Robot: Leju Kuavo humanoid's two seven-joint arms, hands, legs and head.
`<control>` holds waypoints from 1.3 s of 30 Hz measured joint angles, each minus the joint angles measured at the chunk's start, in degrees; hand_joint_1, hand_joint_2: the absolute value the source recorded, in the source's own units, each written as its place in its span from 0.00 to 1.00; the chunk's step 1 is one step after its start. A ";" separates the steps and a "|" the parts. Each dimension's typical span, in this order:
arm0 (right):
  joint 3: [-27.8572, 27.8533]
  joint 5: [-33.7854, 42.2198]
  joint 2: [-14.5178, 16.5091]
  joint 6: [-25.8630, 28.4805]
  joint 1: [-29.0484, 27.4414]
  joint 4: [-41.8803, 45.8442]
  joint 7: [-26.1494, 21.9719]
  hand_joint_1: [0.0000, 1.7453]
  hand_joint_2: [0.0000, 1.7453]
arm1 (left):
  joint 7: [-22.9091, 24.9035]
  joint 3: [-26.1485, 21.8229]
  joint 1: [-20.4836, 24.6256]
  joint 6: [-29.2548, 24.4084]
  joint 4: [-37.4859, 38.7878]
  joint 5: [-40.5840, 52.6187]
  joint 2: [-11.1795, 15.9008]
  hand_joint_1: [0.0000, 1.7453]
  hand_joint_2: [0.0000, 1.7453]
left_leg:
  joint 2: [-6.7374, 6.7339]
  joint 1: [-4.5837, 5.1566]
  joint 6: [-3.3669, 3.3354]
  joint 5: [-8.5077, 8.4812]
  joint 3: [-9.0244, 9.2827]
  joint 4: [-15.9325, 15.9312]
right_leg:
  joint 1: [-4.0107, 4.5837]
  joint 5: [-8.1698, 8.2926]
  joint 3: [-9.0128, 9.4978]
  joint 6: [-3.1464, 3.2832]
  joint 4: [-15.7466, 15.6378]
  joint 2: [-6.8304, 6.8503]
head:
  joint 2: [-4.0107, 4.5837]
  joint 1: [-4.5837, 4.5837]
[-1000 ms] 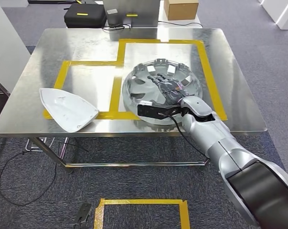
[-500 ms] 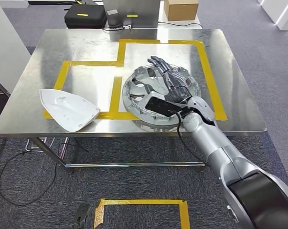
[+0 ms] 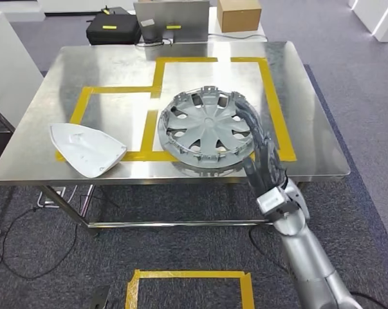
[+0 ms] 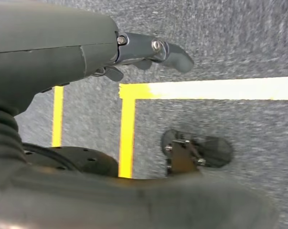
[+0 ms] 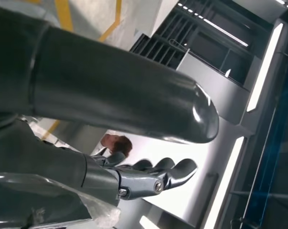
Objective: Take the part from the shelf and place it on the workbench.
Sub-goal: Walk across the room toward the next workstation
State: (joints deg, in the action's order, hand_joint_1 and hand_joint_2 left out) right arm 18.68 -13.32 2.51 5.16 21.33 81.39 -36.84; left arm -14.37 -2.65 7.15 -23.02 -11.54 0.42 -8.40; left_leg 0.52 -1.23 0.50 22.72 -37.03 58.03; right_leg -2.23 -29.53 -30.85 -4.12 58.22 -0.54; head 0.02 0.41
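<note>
Hubcap (image 3: 207,131), silver and spoked, lies flat on the steel desk (image 3: 46,129), inside the yellow tape outline (image 3: 274,96) and close to the near edge. Its near rim laps over the front strip of that outline. It looks set down where it was meant to go, since the tape marks a bay for it.

At the desk's near edge the right hand (image 3: 262,158) stands upright, just beside the hubcap's right rim, dark fingers (image 3: 255,129) long and spread with nothing between them. From where I stand I cannot tell whether the fingertips touch the rim or are just clear of it. The right wrist view agrees that nothing is held: the fingers there are loose and apart.

Hanging low, the left hand (image 4: 153,50) shows above grey carpet and a yellow floor marking (image 4: 128,133), its fingers stretched out and carrying nothing.

On the desk's left side lies a white curved shell (image 3: 87,149), well apart from the hubcap, in its own taped section.

My guess is that the placing is done, or very nearly.
</note>
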 joint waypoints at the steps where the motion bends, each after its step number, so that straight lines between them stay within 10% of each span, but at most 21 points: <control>1: -0.01 0.36 0.00 0.01 -1.89 1.09 -0.31 0.00 0.00 | -0.27 -0.43 -0.10 -0.01 0.00 -0.33 0.03 0.00 0.00 | 0.03 -0.01 0.32 -0.13 -0.04 0.17 | -0.04 0.04 -0.32 0.65 0.18 -0.10 | 0.00 -0.09; 3: -0.04 0.90 0.00 0.22 -5.33 2.73 -0.61 0.00 0.00 | -0.77 -1.32 -0.51 0.01 0.00 -0.95 0.20 0.00 0.00 | -0.04 -0.21 0.81 0.91 -0.53 0.99 | 0.04 0.24 -0.98 1.95 0.33 -0.01 | 0.00 -0.25; 7: -0.82 1.76 0.00 1.28 -11.27 4.90 -1.00 0.00 0.00 | -1.58 -2.76 -1.15 -0.15 0.00 -1.80 0.36 0.00 0.00 | -0.18 -0.21 0.98 11.03 -3.57 12.99 | 0.74 2.00 -3.11 3.62 0.34 0.33 | 0.00 -0.68; 9: -1.65 2.33 0.00 2.13 -14.51 5.70 -1.07 0.00 0.00 | -1.95 -3.47 -1.52 -0.37 0.00 -2.25 0.41 0.00 0.00 | -0.18 -0.04 0.58 12.98 -3.13 16.93 | 1.32 2.81 -4.22 3.90 0.37 0.57 | 0.00 -0.72; 15: -5.79 4.27 0.11 3.27 -22.27 5.40 -0.90 0.00 0.00 | -2.70 -5.50 -2.80 -1.28 0.00 -3.60 0.75 0.00 0.00 | -0.30 1.78 -2.26 9.11 9.77 -0.40 | 2.15 5.19 -6.07 3.25 0.20 0.75 | 0.00 -0.70; 19: -10.37 4.69 -0.07 -0.48 -25.92 -0.39 -0.65 0.00 0.00 | -3.44 -7.29 -3.39 -1.60 0.00 -5.08 0.63 0.00 0.00 | -0.46 1.79 -2.73 6.89 8.81 -1.72 | 1.93 5.18 -6.42 1.88 -0.01 0.75 | 0.00 -0.73; 23: -17.50 2.03 -0.60 -2.76 -27.72 -10.70 -0.67 0.00 0.00 | -3.73 -9.47 -3.87 -2.21 0.00 -6.43 0.25 0.00 0.00 | -0.70 1.66 -3.53 4.02 5.69 -2.15 | 1.71 -5.07 -9.09 0.99 11.02 0.59 | 0.00 -0.48; 25: -22.29 0.53 -0.62 -4.55 -28.12 -17.42 -0.61 0.00 0.00 | -3.72 -10.58 -4.25 -2.43 0.00 -6.72 0.00 0.00 0.00 | -0.70 1.73 -3.45 2.73 3.79 -1.91 | 1.66 -5.10 -8.40 0.72 15.16 0.60 | 0.00 -0.46; 28: -29.48 -2.44 -0.66 -6.05 -27.47 -28.51 -0.60 0.00 0.00 | -3.66 -11.90 -4.51 -2.64 -0.01 -6.65 -0.33 0.00 0.00 | -0.75 1.82 -2.99 1.30 1.45 -1.09 | 1.66 -1.28 -0.61 0.77 7.55 0.68 | 0.00 -0.46; 30: -33.53 -4.38 -0.71 -6.13 -26.46 -35.87 -0.65 0.00 0.00 | -3.51 -12.43 -4.43 -2.70 -0.02 -6.36 -0.57 0.00 0.00 | -0.83 2.00 -2.47 0.51 0.59 -0.44 | 1.76 -2.43 5.05 1.32 -0.64 0.66 | 0.00 -0.47; 33: -38.20 -6.84 -0.75 -4.52 -25.25 -47.06 0.22 0.00 0.00 | -3.41 -13.09 -4.50 -2.74 -0.02 -5.92 -0.83 0.00 0.00 | -0.91 1.91 -1.59 -0.58 0.20 -0.20 | 1.95 -3.01 5.87 2.78 -3.58 0.77 | 0.00 -0.40; 39: -42.69 -8.49 -0.66 -1.66 -23.97 -60.43 7.91 0.00 0.00 | -3.38 -13.87 -4.82 -2.77 -0.02 -5.16 -1.07 0.00 0.00 | -0.71 1.24 0.16 12.42 -2.21 14.48 | 1.68 0.60 2.23 4.38 -3.39 1.14 | 0.00 -0.67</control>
State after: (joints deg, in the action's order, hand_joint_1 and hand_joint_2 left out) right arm -24.00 -21.80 1.86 3.50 -2.64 20.96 -28.93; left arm -17.75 -16.52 2.33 -25.79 -11.56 -4.74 -9.47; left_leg -0.19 0.00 0.66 35.14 -39.24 72.50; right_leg -0.55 -28.93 -28.62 0.26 54.83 0.60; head 0.02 -0.26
